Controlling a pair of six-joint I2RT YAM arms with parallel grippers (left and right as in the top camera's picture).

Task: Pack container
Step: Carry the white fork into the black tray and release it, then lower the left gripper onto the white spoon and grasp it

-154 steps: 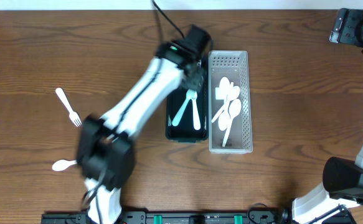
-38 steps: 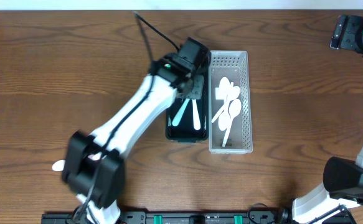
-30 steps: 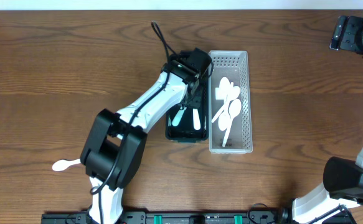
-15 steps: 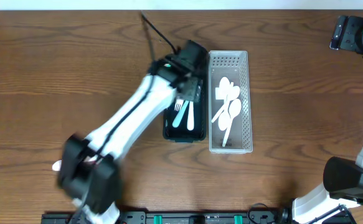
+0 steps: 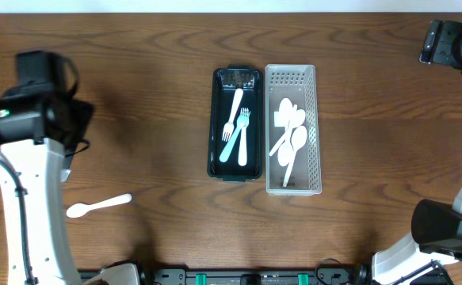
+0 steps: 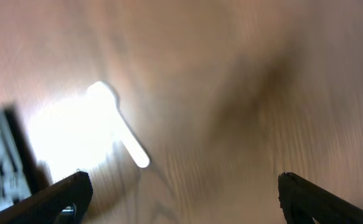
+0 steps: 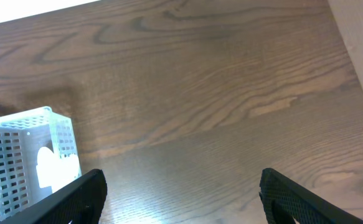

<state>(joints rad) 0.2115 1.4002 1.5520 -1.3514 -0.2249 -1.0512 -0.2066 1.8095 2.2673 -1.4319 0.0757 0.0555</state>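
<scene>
Dark wooden table (image 5: 389, 142) carries a black tray (image 5: 224, 91) with forks (image 5: 237, 127) lying in it. Just beside it on the right stands a white basket (image 5: 290, 79) with spoons (image 5: 290, 134) inside. One loose spoon (image 5: 98, 206) lies well apart on the bare wood, low on the left of the overhead view, close to the left arm. The left gripper (image 6: 181, 199) hangs released and empty in a blurred view. The right gripper (image 7: 181, 199) is also spread wide and empty, beyond the basket's corner
</scene>
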